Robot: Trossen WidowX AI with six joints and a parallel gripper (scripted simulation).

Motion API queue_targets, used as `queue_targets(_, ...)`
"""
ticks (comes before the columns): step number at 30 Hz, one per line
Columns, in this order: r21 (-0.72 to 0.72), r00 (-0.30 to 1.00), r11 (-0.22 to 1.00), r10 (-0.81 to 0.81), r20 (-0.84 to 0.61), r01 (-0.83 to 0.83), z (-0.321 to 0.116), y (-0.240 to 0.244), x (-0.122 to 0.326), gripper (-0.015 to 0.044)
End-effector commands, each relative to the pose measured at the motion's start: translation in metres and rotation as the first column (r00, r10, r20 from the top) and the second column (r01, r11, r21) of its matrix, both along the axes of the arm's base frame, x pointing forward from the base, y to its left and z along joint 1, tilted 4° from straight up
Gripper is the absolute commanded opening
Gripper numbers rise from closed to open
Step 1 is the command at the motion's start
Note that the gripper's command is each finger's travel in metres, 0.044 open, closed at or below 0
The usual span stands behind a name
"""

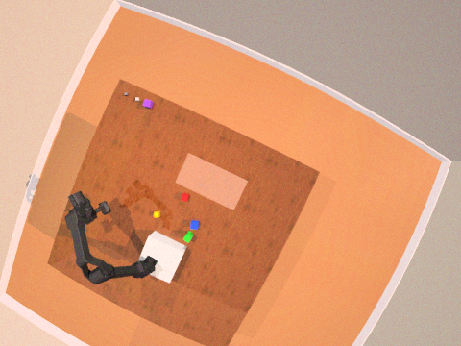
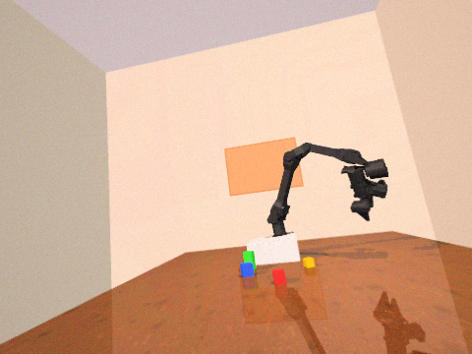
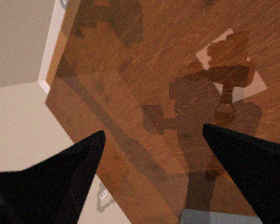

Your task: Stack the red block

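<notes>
While the red block (image 1: 184, 197) sits on the floor near the green tower (image 1: 188, 236), the gripper (image 2: 366, 207) hangs high, well away from that tower. Its claw is spread wide and holds nothing.

I can read no writing, label, brand, number or sign in any view from my station. The blocks beside the white base (image 1: 163, 256) show plain coloured faces, and the orange panel (image 2: 258, 165) on the wall behind that base carries no lettering.

red block (image 1: 184, 197) near pale patch (image 1: 211, 181) | green tower (image 1: 188, 236) beside blue block (image 1: 194, 225) | claw (image 1: 102, 210) apart
</notes>
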State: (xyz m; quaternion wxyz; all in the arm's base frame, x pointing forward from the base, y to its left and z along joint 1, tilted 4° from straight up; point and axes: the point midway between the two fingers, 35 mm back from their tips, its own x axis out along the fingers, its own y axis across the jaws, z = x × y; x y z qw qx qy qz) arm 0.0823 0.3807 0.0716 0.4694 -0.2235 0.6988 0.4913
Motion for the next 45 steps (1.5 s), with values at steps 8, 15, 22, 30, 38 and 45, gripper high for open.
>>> queue_targets(8, -0.02, 0.969, 0.976, -0.212, 0.126, 0.216, -0.009, -0.04, 0.105, 0.044)
queue_targets(15, -0.005, 0.929, 0.947, -0.316, 0.193, 0.323, -0.01, -0.074, 0.161, 0.044)
queue_targets(22, -0.026, 0.868, 0.898, -0.417, 0.271, 0.439, -0.013, -0.12, 0.215, 0.044)
queue_targets(30, -0.063, 0.764, 0.806, -0.529, 0.369, 0.589, -0.016, -0.194, 0.273, 0.044)
queue_targets(38, -0.122, 0.655, 0.693, -0.587, 0.477, 0.71, -0.018, -0.283, 0.313, 0.044)
queue_targets(45, -0.158, 0.595, 0.619, -0.604, 0.53, 0.769, -0.018, -0.337, 0.322, 0.044)
